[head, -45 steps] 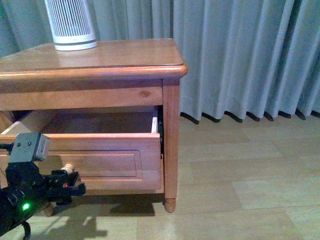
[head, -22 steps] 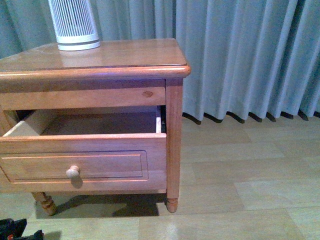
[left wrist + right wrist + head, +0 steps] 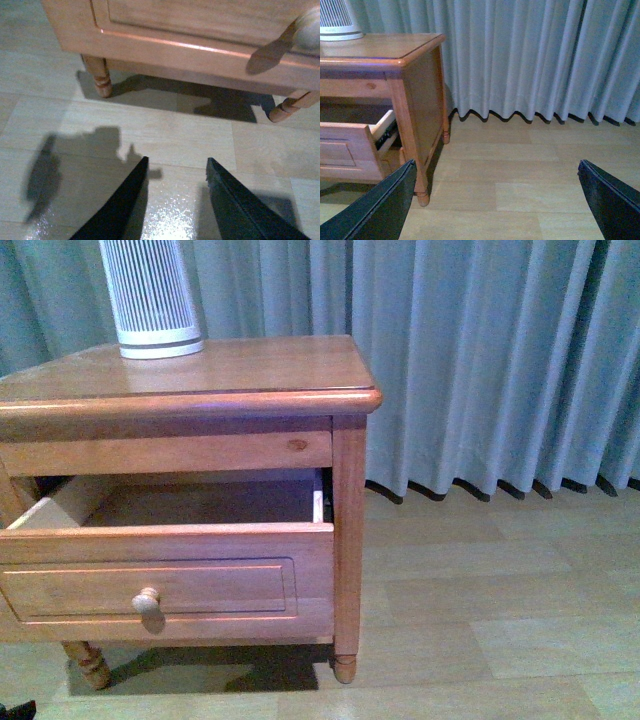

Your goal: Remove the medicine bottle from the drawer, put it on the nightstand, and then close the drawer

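The nightstand (image 3: 250,365) stands at the left of the front view with its drawer (image 3: 200,580) pulled open. The drawer's round knob (image 3: 147,601) faces me. The pale inside shows only partly, and the medicine bottle is hidden or out of view. My left gripper (image 3: 176,165) is open and empty, low over the floor in front of the drawer front (image 3: 200,30), below the knob (image 3: 310,25). My right gripper (image 3: 496,165) is open wide and empty, off the nightstand's (image 3: 415,85) right side, with the open drawer (image 3: 350,145) to one side.
A tall white ribbed device (image 3: 150,295) stands on the back left of the nightstand top. Grey curtains (image 3: 480,350) hang behind and to the right. Pale wood floor (image 3: 480,610) lies to the right. Turned feet (image 3: 102,82) show under the cabinet.
My left arm, near the drawer knob a second ago, has dropped out of the front view. The nightstand now sits lower in that view. The drawer stays open.
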`<state>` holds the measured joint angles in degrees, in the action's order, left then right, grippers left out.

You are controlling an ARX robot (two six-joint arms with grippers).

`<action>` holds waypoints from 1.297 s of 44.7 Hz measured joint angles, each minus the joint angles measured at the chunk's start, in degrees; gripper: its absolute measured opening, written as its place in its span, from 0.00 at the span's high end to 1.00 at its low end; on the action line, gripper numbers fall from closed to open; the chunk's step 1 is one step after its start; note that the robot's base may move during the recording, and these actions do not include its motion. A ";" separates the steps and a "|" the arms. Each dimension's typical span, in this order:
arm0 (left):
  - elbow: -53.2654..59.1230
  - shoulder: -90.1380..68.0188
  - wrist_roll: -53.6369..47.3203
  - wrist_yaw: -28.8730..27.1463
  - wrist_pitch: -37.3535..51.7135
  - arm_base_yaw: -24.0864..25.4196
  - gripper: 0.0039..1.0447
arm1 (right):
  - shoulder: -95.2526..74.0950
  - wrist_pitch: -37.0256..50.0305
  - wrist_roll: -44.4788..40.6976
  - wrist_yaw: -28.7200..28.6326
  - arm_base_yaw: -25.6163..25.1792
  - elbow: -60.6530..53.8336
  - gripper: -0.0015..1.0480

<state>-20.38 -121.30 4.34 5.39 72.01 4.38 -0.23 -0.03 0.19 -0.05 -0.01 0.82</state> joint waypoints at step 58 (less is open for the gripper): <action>13.79 104.19 -3.72 3.17 -61.48 4.50 0.47 | 0.00 0.00 -0.02 0.00 0.00 0.00 0.07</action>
<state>-6.59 -17.10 0.62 8.56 10.52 8.88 -0.23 -0.03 0.16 -0.05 -0.01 0.82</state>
